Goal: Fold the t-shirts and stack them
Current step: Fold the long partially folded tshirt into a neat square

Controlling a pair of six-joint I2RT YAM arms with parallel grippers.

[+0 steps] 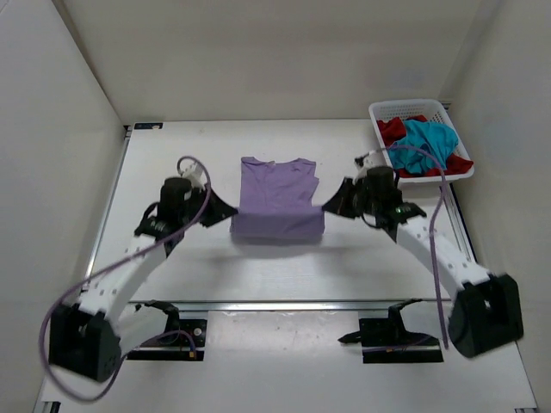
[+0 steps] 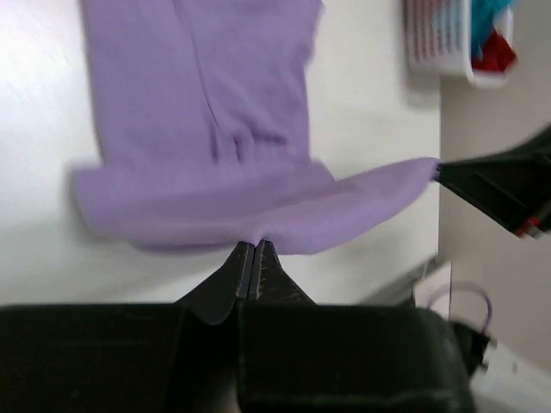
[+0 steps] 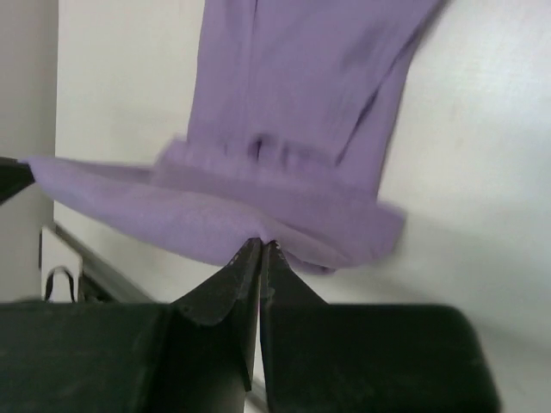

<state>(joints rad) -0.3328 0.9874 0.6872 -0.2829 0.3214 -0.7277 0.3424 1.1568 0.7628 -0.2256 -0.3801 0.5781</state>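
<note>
The lavender t-shirt lies mid-table with its collar toward the back and its near hem lifted and doubled over. My left gripper is shut on the hem's left corner; in the left wrist view the fingertips pinch the purple cloth. My right gripper is shut on the hem's right corner, its tips biting the fabric. The hem hangs stretched between the two grippers. The deep red t-shirt and the teal t-shirt sit bunched in the basket.
A white lattice basket stands at the back right corner of the table, close behind my right arm. White walls close in the table on the left, back and right. A metal rail runs across near the arm bases.
</note>
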